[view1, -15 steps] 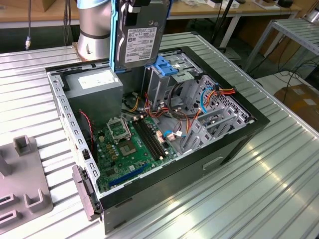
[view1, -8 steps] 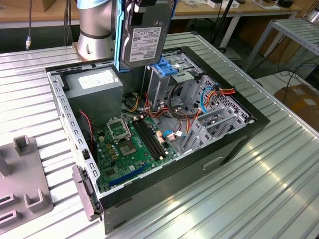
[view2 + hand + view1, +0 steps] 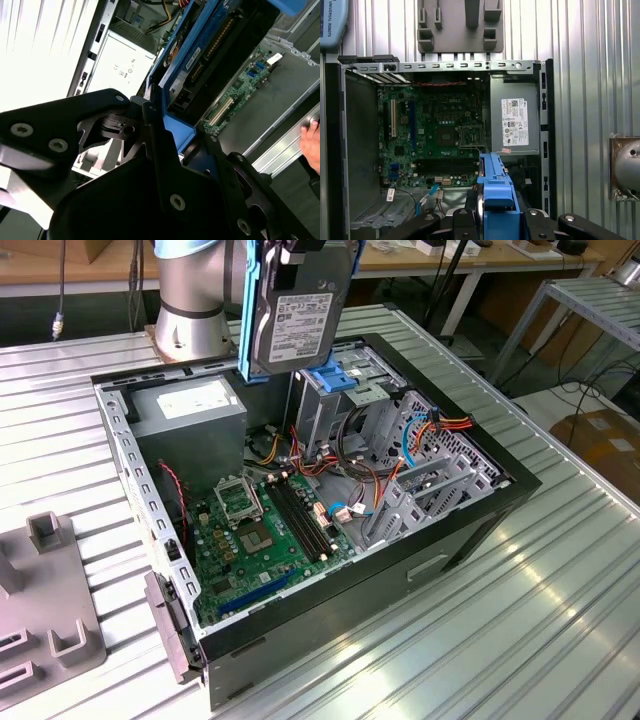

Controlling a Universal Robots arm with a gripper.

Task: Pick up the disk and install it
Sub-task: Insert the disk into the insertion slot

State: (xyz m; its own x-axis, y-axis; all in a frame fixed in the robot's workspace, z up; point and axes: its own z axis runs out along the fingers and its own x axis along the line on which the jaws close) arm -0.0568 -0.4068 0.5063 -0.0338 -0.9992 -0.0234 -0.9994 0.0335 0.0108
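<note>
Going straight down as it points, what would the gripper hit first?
The disk held in the gripper would probably meet the blue bracket atop the metal cage first, though depth is unclear.

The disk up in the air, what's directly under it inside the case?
Below the disk sits a blue bracket atop the metal cage; the cage's inside is covered by them.

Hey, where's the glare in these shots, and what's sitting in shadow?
In the second wrist view the table top is blown out to near white, while the hand gripping the disk is a dark silhouette. In the exterior view the table top shows bright streaks at the exterior view's right. In the first wrist view one inner wall of the computer case looks dim.
</note>
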